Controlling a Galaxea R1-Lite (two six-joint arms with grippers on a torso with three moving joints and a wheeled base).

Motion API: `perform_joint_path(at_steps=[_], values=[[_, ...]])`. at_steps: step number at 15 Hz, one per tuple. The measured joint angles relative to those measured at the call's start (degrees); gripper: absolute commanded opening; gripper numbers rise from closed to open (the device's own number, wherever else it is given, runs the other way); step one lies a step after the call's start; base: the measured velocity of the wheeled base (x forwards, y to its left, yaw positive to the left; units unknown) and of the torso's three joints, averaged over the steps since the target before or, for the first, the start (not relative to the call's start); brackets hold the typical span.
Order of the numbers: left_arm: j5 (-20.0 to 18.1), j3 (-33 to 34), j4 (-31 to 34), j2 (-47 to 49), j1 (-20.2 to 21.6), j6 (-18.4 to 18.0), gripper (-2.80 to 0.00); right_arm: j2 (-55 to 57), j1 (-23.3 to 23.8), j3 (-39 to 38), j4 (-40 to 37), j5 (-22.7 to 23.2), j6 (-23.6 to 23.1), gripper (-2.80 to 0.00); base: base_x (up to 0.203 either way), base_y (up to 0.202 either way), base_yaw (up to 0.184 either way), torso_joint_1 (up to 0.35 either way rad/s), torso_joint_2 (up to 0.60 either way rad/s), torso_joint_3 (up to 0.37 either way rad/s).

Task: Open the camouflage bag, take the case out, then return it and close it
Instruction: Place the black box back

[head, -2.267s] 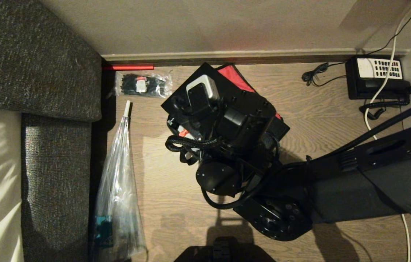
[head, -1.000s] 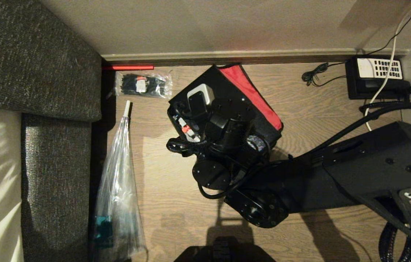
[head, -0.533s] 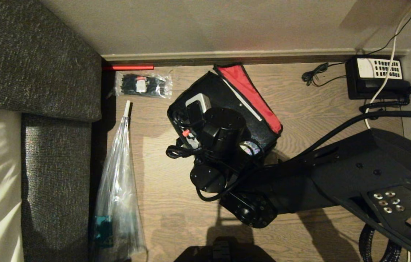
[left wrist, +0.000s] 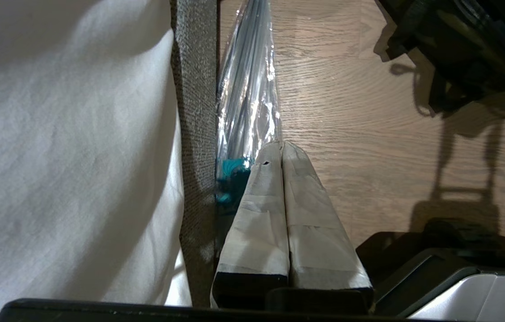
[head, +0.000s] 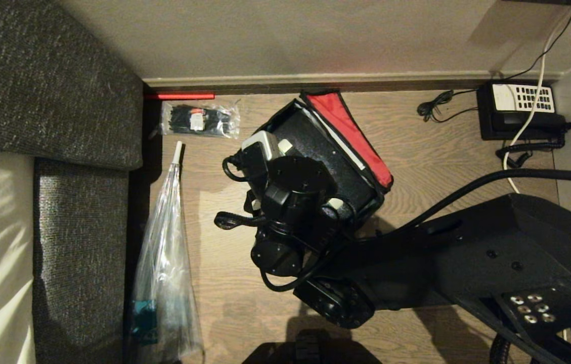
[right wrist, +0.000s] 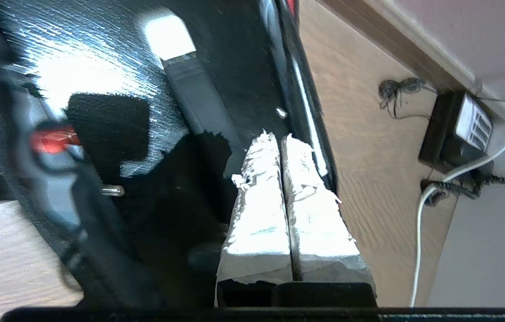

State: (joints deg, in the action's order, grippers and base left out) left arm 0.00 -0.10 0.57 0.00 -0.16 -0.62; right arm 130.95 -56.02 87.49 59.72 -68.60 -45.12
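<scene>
On the floor, camouflage bag [head: 351,167] open, long axis diagonal, lid wallward

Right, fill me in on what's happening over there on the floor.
The robot's right arm is working over the open camouflage bag by the wall. The red-lined lid is folded back and the black case lies inside. The right gripper is shut with nothing between its fingers, poised just above the case. The left gripper is shut too and parked off to the side near the clear plastic umbrella beside the sofa. The bag is not yet closed.
</scene>
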Motion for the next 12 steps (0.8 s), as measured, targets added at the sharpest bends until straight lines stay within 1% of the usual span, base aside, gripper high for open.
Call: perform_joint_path(at_steps=[4,5,7,9,11,12], values=[[0.0,0.0,-0.04,0.0,0.04,-0.04,-2.8,-2.04,0.04,-1.8,-3.22,0.01,0.64,-2.8,0.0,0.0,0.0,0.0,0.0,0.0],[0.0,0.0,-0.06,0.0,0.06,-0.01,-2.8,-3.32,0.45,-2.98,-4.58,-0.03,0.64,0.0,0.0,0.0,0.0,0.0,0.0,0.0],[0.0,0.0,-0.04,0.0,0.06,-0.01,-2.8,-6.54,1.21,-7.92,-7.19,-0.1,0.79,0.0,0.0,0.0,0.0,0.0,0.0,0.0],[0.01,0.0,-0.04,0.0,0.05,0.0,-2.8,-10.18,2.49,-14.47,-8.41,-0.13,2.38,0.0,0.0,0.0,0.0,0.0,0.0,0.0],[0.0,0.0,-0.05,0.0,0.06,-0.02,-2.8,-13.99,4.76,-21.12,-9.16,-0.18,4.9,0.0,0.0,0.0,0.0,0.0,0.0,0.0],[0.0,0.0,-0.02,0.0,0.06,0.0,-2.8,-16.05,6.96,-24.16,-9.45,-0.13,6.06,0.0,0.0,0.0,0.0,0.0,0.0,0.0]])
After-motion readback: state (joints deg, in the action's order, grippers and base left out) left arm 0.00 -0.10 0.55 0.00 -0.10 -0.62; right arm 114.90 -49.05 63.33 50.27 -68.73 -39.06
